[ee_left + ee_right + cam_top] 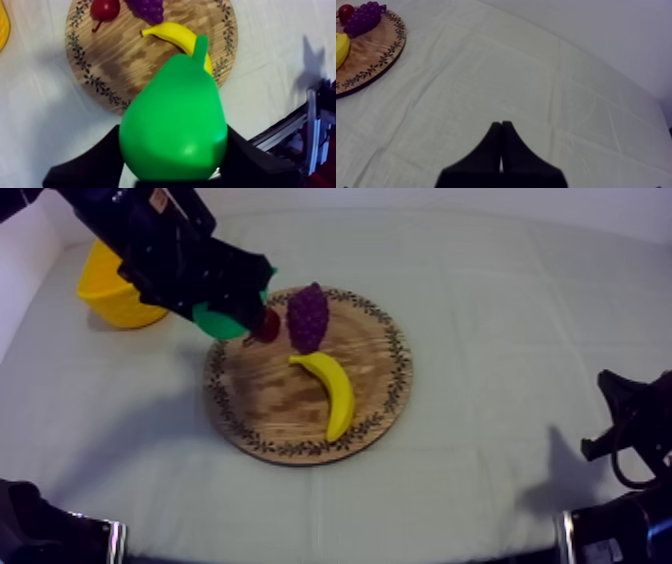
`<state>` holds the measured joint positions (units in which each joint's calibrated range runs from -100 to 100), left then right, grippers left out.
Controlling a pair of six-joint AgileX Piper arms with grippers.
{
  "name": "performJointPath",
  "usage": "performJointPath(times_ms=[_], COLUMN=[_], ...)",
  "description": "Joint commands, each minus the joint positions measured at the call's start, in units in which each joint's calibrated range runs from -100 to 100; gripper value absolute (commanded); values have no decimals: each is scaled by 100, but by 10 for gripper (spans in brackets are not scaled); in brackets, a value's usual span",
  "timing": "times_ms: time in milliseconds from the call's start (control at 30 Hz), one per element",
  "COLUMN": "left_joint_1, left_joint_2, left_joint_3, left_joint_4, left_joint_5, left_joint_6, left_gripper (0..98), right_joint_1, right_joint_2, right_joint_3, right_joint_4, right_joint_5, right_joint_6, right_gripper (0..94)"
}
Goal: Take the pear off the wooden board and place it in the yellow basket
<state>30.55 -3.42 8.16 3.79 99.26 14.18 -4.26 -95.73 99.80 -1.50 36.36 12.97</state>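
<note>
The green pear (172,120) hangs above the board's upper left rim, lifted off the wood, with my left gripper (172,167) shut on its wide lower part. From above, the pear (222,320) shows under my left gripper (240,306), between the round wooden board (270,403) and the yellow basket (113,291). The basket stands at the table's far left. My right gripper (501,145) is shut on nothing and rests low at the right side (618,428), well away from the board.
On the board lie a bunch of grapes (308,316), a banana (332,388) and a small red fruit (267,325) close beside the pear. Bare cloth stretches to the right of the board (373,52).
</note>
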Motion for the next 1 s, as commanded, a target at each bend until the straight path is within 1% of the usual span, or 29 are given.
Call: performJointPath(times_ms=[0,200,533,867,967], left_joint_1=[-9,-174,-754,-1396,-1565], left_joint_2=[4,100,469,945,1116], left_joint_3=[-16,-139,-622,-1246,-1484], left_joint_4=[11,-31,-105,-265,-347], left_joint_5=[3,1,1,8,29], left_joint_6=[210,110,-193,-571,-671], left_gripper=[488,492,493,485,479], right_joint_1=[-2,-2,-2,-2,-2], right_joint_2=[-3,-3,-3,-3,-3], right_joint_3=[-2,-2,-2,-2,-2], right_joint_4=[1,1,1,1,1], right_joint_5=[2,2,2,2,2], right_joint_6=[0,0,0,0,0], right_gripper=[4,4,4,4,4])
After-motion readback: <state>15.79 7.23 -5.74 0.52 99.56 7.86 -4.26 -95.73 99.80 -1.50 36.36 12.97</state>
